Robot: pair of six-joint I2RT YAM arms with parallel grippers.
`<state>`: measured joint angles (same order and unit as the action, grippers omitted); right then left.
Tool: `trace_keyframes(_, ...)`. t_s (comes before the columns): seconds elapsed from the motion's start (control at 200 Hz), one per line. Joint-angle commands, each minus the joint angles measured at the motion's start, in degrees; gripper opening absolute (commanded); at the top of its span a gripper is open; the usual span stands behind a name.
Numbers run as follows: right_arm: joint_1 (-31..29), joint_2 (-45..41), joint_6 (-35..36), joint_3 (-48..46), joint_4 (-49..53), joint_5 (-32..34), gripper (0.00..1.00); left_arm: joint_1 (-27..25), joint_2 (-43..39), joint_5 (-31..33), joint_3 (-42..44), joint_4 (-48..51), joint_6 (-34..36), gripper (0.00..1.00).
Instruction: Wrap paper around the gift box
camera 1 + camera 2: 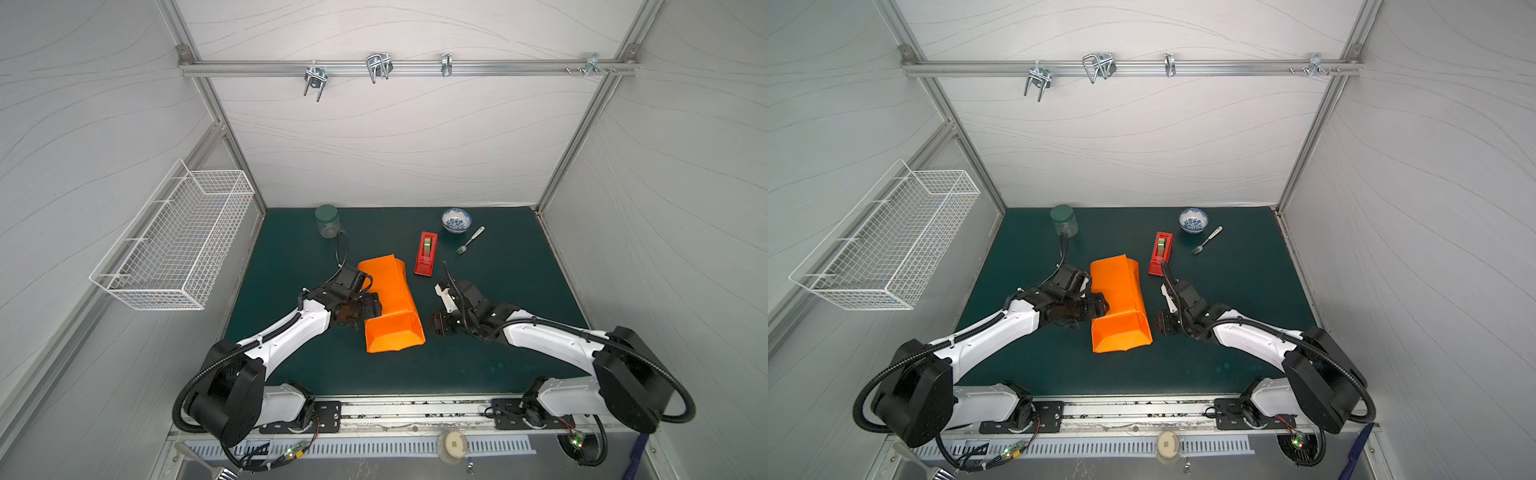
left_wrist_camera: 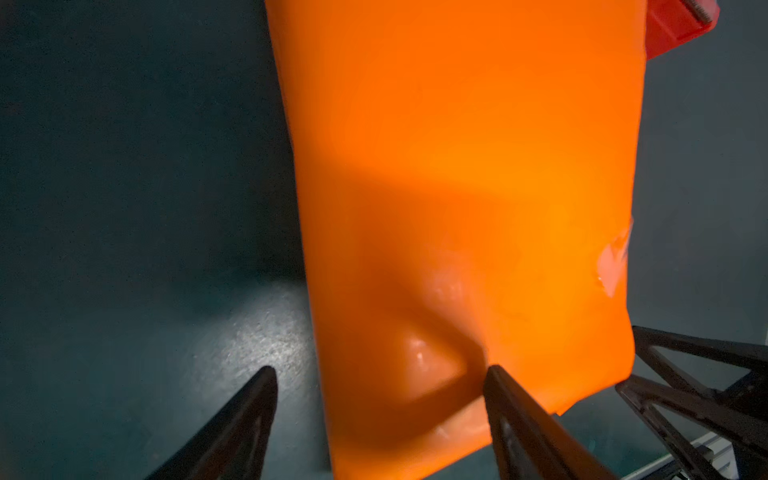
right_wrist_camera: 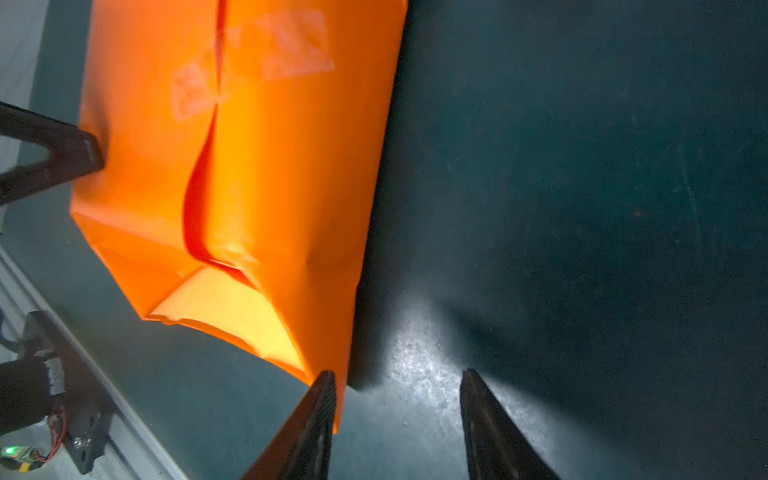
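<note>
The orange paper (image 1: 390,307) (image 1: 1119,303) lies folded round a long package in mid-table, with an open flap at the near end. The gift box is hidden under it. Clear tape patches (image 3: 266,54) hold a seam along the top. My left gripper (image 1: 362,306) (image 2: 381,369) is open at the package's left side. Its jaws straddle the paper's (image 2: 457,187) edge, one fingertip (image 2: 494,374) beside a dent. My right gripper (image 1: 434,326) (image 3: 399,373) is open at the near right corner. One finger (image 3: 324,395) touches the paper's (image 3: 249,166) edge, with only mat between the jaws.
A red tape dispenser (image 1: 426,254) (image 1: 1159,253) stands just behind and right of the package. A green-lidded jar (image 1: 327,221) is at the back left. A blue-patterned bowl (image 1: 456,220) and fork (image 1: 469,240) sit at the back right. A wire basket (image 1: 174,253) hangs on the left wall.
</note>
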<state>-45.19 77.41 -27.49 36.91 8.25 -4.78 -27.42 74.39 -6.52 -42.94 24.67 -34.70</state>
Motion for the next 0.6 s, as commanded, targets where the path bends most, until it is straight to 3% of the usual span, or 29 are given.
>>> trace_keyframes(0.0, -0.14, 2.99, 0.84, 1.31, 0.93, 0.76, 0.49, 0.15, 0.32, -0.50, 1.41, -2.58, 0.25, 0.79)
trace_keyframes(0.595, -4.93, 7.91, -2.55, 2.55, -5.85, -3.29, 0.46, 0.11, 1.98, 0.51, 3.39, -4.10, 0.99, 0.77)
